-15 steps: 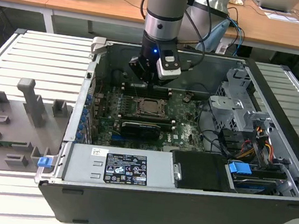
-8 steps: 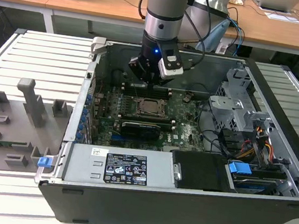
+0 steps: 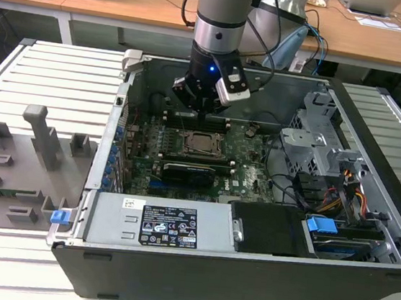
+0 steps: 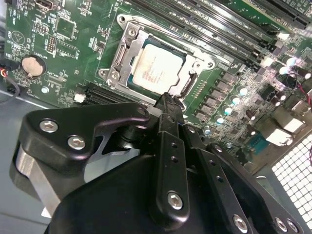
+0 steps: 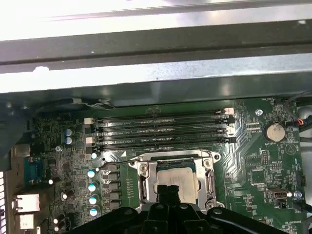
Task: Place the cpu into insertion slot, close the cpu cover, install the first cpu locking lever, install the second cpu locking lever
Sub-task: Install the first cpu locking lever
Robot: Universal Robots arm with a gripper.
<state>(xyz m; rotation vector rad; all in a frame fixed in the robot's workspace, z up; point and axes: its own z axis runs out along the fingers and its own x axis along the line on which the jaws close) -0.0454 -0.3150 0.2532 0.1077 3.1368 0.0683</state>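
Exterior view: the gripper (image 3: 201,109) hangs directly above the socket (image 3: 185,142).

Second wrist view: its fingers (image 4: 170,126) are drawn together, gripping nothing, with their tips at the socket's edge. The chip (image 4: 155,68) sits seated under the cover (image 4: 127,46).

First wrist view: the chip (image 5: 178,176) lies just beyond the fingertips (image 5: 163,192).

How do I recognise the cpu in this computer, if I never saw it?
Inside the open computer case, find the green board. Beside its long black memory slots, the metal cpu cover surrounds the cpu, the only flat silvery square there.
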